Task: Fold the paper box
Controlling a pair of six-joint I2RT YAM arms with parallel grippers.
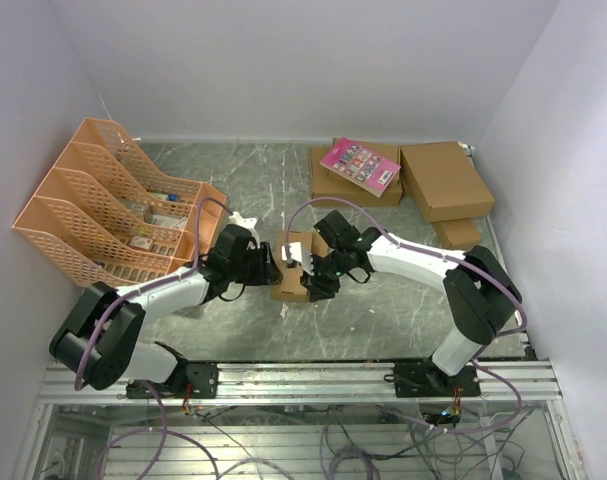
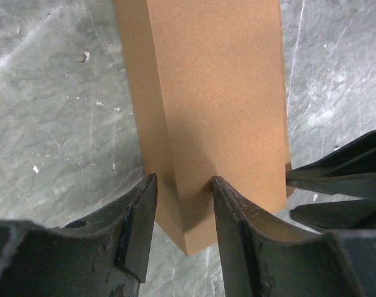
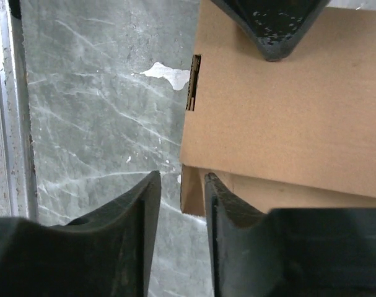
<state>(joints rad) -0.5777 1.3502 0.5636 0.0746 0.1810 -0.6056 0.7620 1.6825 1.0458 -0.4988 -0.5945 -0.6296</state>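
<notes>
At table centre, between the two wrists: the left gripper (image 2: 184, 180) has its jaws set either side of the near corner edge of the paper box (image 2: 218, 93), open around it. The right gripper (image 3: 181, 177) is parted a little with the corner of a lower flap between the jaws, and the marbled table (image 3: 95, 111) shows through the gap. One finger (image 3: 237, 216) overlaps a lower flap. The box sits on the table, oblong. Further out: orange file racks (image 1: 113, 205) on the left, larger brown boxes (image 1: 443, 180) and a pink booklet (image 1: 360, 165) at the far right.
</notes>
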